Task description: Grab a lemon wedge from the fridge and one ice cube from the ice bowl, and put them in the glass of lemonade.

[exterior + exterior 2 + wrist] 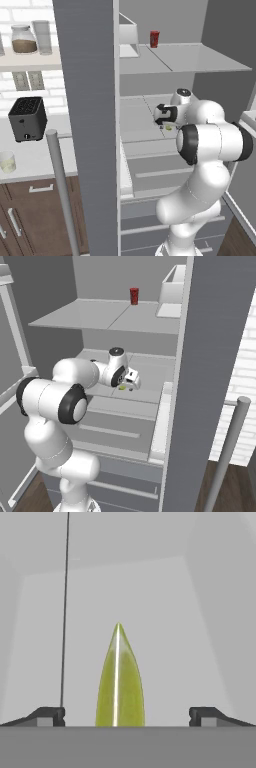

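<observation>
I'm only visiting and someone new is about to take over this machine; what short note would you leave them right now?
Gripper: open, holding nothing, reached into the open grey fridge, fingers either side of the small yellow-green lemon wedge lying on the middle shelf.
Small clear glass of pale lemonade: on the counter left of the fridge, below the black toaster.
Done: fridge opened, wedge lined up.
Left: close on the wedge, carry it to the glass, then fetch one ice cube.

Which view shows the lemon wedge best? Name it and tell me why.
The hand view: the lemon wedge stands large and centred on the fridge shelf, between the open gripper's fingertips. The left base view gives only a small yellow-green speck beside the hand; the right base view shows a similar speck under the gripper.
</observation>
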You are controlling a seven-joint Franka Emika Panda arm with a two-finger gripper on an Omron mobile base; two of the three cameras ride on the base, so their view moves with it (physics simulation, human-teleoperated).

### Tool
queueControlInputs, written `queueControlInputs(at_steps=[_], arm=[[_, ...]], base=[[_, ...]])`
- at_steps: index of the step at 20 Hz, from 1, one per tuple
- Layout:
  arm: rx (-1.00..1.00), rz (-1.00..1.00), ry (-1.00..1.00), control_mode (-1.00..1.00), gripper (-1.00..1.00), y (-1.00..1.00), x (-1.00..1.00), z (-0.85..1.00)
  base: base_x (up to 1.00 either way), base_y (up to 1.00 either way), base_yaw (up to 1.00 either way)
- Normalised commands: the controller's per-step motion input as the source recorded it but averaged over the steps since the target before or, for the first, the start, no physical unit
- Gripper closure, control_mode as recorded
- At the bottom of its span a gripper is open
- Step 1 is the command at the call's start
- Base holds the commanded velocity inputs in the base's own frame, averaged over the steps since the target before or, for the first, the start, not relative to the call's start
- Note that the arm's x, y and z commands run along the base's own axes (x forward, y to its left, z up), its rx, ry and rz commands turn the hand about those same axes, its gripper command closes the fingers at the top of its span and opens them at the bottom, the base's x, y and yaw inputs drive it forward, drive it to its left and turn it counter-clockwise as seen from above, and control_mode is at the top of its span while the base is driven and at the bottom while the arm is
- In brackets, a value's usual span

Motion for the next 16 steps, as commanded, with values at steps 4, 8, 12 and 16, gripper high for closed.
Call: queueControlInputs(at_steps=[4,8,12,16], arm=[[0.00,0.00,0.08,-1.00,-1.00,0.00,-0.09,-0.09],[0.00,0.00,0.10,-1.00,-1.00,0.00,0.00,-0.16],[0.00,0.00,0.11,-1.00,-1.00,0.00,-0.07,-0.14],[0.00,0.00,0.10,-1.00,-1.00,0.00,-0.27,-0.16]], base=[[0.00,0.00,0.00],[0.00,0.00,0.00],[0.00,0.00,0.00],[0.00,0.00,0.00]])
